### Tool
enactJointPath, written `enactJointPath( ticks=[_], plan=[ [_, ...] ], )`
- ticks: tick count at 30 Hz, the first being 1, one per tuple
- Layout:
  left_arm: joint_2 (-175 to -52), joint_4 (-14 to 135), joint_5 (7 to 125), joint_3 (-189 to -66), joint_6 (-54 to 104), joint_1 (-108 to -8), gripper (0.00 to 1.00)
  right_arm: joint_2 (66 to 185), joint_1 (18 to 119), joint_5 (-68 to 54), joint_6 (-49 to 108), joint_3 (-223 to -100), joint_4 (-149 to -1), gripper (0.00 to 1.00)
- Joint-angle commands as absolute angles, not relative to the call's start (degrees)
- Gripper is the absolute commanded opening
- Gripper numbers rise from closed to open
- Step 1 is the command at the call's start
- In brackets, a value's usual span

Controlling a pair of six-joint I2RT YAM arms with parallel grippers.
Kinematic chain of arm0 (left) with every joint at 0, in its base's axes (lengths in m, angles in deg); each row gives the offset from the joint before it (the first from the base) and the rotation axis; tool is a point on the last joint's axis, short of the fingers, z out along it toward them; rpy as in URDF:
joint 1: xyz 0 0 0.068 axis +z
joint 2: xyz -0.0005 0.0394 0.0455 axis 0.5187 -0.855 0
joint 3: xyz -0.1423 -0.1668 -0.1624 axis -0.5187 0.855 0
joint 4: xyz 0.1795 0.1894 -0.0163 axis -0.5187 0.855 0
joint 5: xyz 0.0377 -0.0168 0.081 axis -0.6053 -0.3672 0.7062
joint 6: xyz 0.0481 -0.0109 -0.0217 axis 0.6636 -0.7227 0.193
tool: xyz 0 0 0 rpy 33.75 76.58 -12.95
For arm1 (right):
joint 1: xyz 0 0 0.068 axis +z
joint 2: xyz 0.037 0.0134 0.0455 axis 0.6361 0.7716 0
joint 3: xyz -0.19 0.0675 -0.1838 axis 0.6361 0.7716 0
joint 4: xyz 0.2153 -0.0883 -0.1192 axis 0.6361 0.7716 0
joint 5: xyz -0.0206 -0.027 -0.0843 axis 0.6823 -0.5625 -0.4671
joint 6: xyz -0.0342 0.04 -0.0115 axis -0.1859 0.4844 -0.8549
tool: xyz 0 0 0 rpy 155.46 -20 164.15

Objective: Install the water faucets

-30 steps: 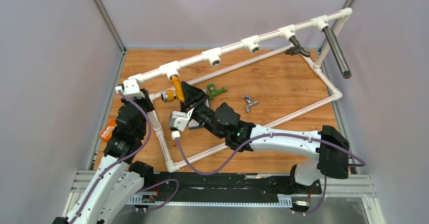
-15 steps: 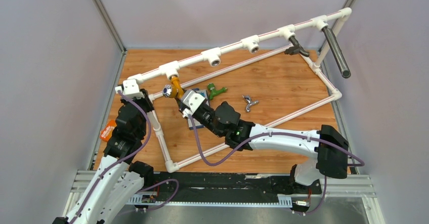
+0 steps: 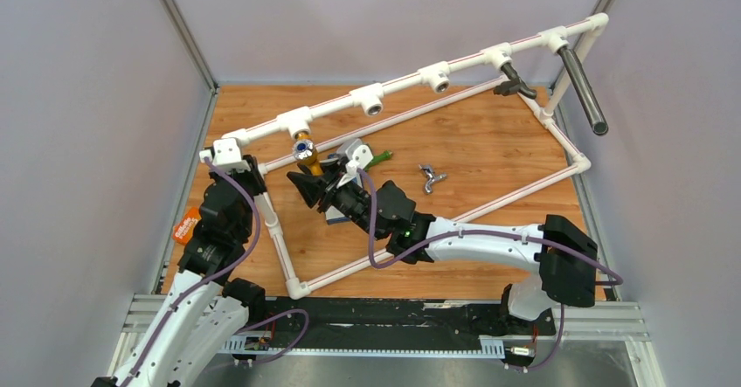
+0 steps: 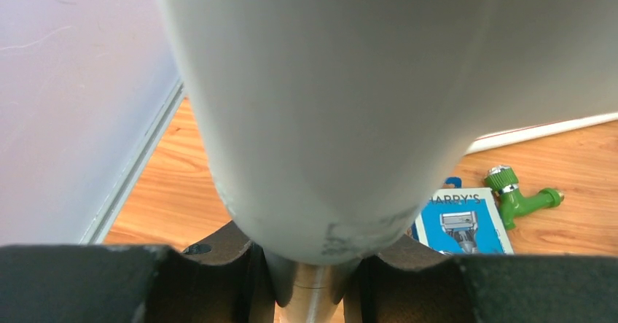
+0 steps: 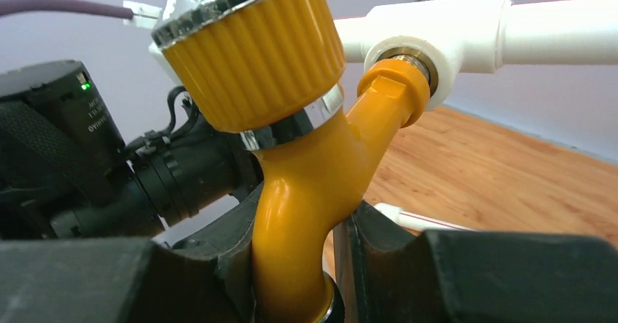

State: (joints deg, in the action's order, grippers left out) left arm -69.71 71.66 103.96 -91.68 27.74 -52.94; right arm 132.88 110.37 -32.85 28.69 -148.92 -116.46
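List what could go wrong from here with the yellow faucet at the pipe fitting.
1. The right gripper clamps the yellow faucet on its smooth, curved spout, so it could slip when twisting.
2. The left gripper steadies the pipe frame only at its corner. Torque at the tee fitting might shift the frame.
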Motion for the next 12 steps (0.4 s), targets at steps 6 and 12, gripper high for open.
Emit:
enactJointPath(
  ticks=[6, 12],
  plan=[
    [-67.23, 78.00, 101.69, -90.76, 22.35, -54.27, 0.00, 131.67, 105.16, -50.13, 61.70, -148.49, -116.93, 0.00],
    [-67.41, 78.00, 102.21, -90.76, 22.44, -54.27, 0.00, 131.40, 105.07, -47.42, 52.95, -147.62, -120.43, 0.00]
  ],
)
